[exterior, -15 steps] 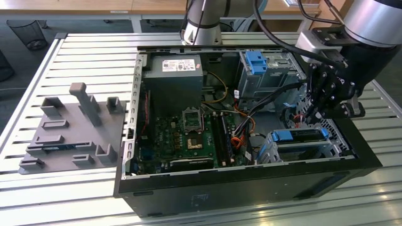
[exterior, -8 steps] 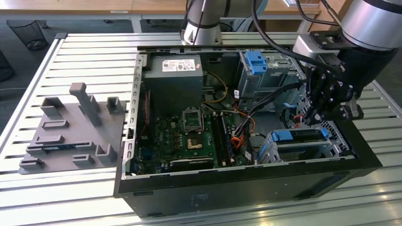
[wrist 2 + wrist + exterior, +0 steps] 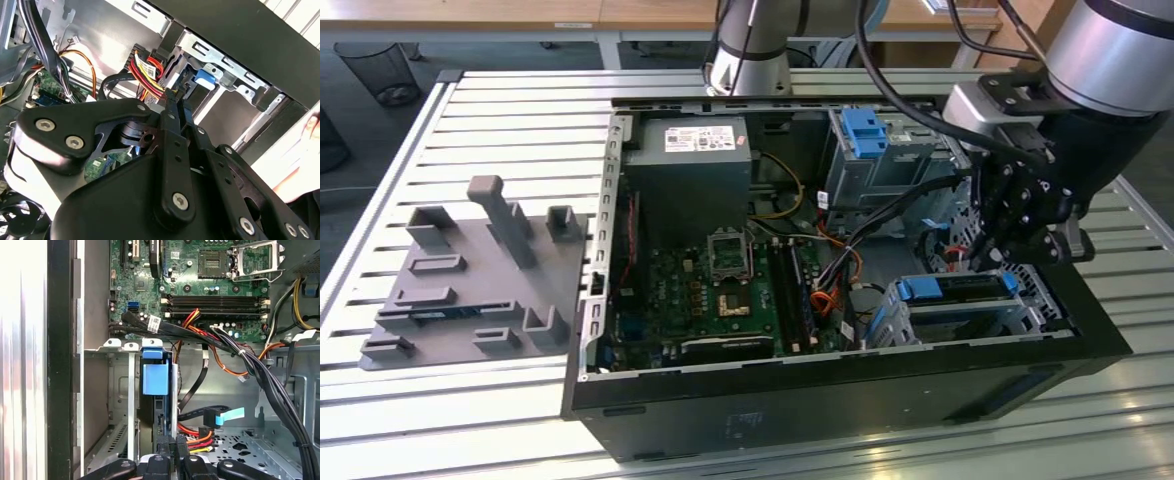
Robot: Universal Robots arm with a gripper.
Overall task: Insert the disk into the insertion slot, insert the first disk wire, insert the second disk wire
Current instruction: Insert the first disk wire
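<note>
On the exterior view's left, a grey fixture (image 3: 467,270) sits on the slatted counter (image 3: 494,110), and just beside it lies the open case (image 3: 854,400). Moving across, there's the power supply (image 3: 687,170) at the far end, with the motherboard (image 3: 720,290) below it. Past that comes the tall cage (image 3: 867,130) with its blue latch. Now the near right corner: the disk (image 3: 961,300) is seated in the slot (image 3: 903,320), blue carrier showing at the mouth. The gripper (image 3: 1014,235) hangs right above that corner, arm reaching in from the right. In the first wrist view the carrier's blue tab (image 3: 155,375) stands framed by the slot's silver wall (image 3: 117,390). The gripper (image 3: 175,460) is poised at the disk's end, fingers drawn close together. Whether they pinch anything, I can't tell. Red and yellow wires (image 3: 197,437) run just beside them.
</note>
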